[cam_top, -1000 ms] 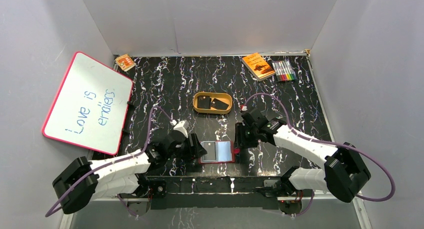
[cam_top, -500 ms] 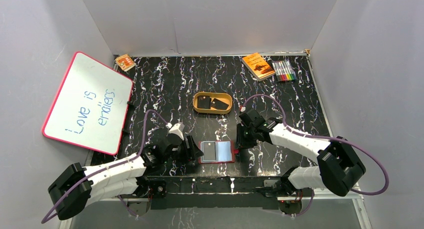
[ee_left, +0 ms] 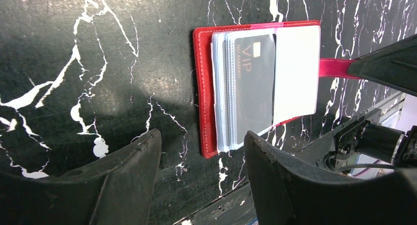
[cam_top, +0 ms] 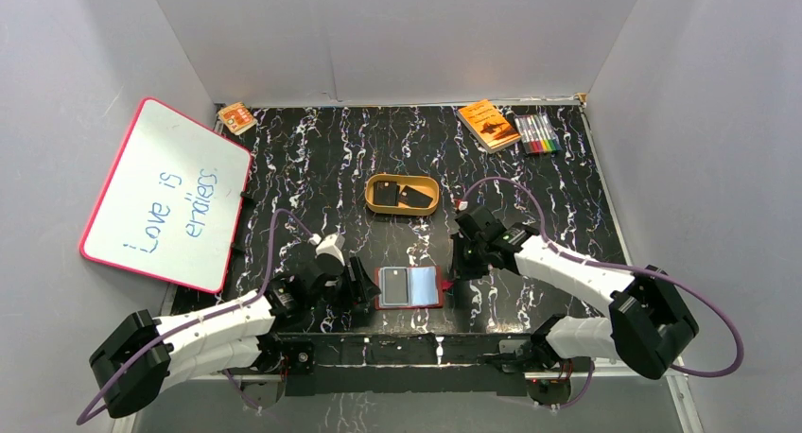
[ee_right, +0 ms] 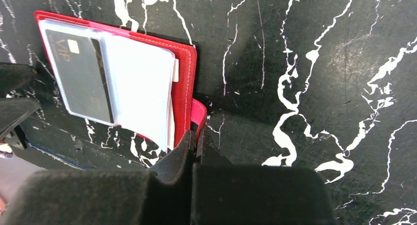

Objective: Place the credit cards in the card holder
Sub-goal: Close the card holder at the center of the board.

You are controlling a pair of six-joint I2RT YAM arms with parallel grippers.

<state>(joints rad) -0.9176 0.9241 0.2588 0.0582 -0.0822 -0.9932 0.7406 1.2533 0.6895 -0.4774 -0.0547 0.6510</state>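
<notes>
Card holder [cam_top: 409,287], red, laid open, black card [ee_left: 253,82] sleeved; two cards [cam_top: 388,195] held in dish [cam_top: 368,195]. Tab [ee_right: 199,114] clamped by right end effector [ee_right: 195,141]; left end effector [ee_left: 201,141] spread.

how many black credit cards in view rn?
3. Two lie in the tan dish: left card, right card. The VIP card sits in a clear pocket of the open card holder. Others may hide behind its pockets.

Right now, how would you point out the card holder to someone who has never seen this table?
On the black marbled table, look at the middle of the near edge. The card holder lies open there: a red wallet with clear pockets, one showing a black VIP card. The tan oval dish farther back also holds black cards, but is not red.
</notes>
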